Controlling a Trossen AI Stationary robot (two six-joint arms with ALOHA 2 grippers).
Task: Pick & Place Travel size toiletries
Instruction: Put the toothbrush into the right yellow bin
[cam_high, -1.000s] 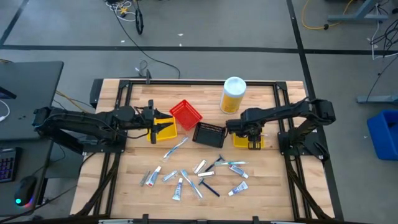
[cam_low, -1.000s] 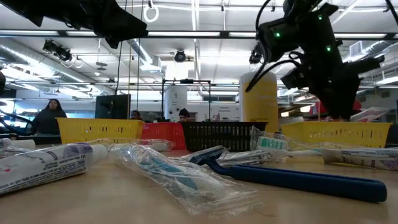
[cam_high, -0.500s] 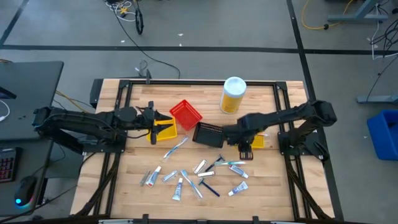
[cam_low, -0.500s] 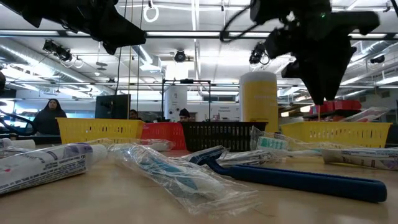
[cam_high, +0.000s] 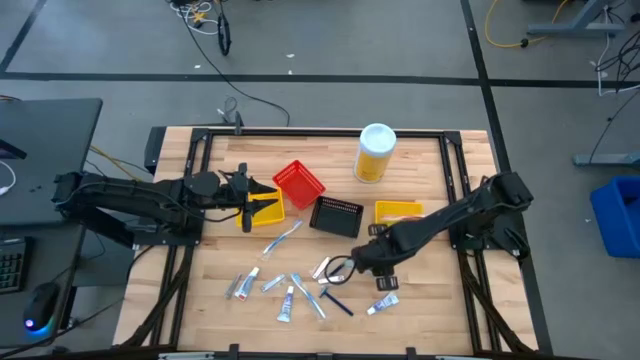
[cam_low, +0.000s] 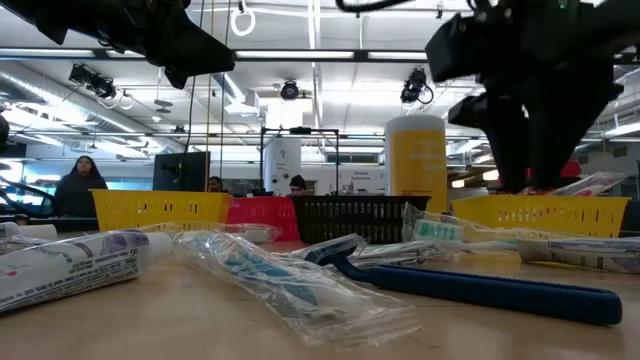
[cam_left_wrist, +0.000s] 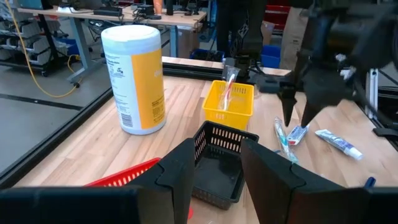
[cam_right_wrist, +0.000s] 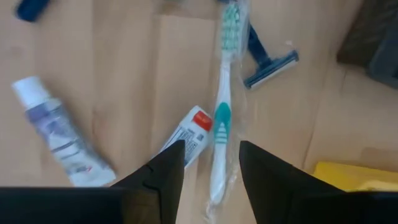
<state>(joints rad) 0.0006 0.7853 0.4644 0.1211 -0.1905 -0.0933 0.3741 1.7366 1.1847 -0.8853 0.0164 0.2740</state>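
Empty and parted, the right gripper (cam_high: 352, 266) hovered over a wrapped toothbrush (cam_right_wrist: 221, 121) on the bench (cam_high: 440, 310), seemingly needing to descend and close; the left gripper (cam_high: 246, 197) waited open by the far-left yellow bin (cam_high: 266, 207).

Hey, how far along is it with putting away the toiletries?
One slim item stands in the yellow bin. The right gripper hovers open over a wrapped toothbrush, holding nothing. The left gripper waits open near the red bin. The other toiletries lie loose on the table.
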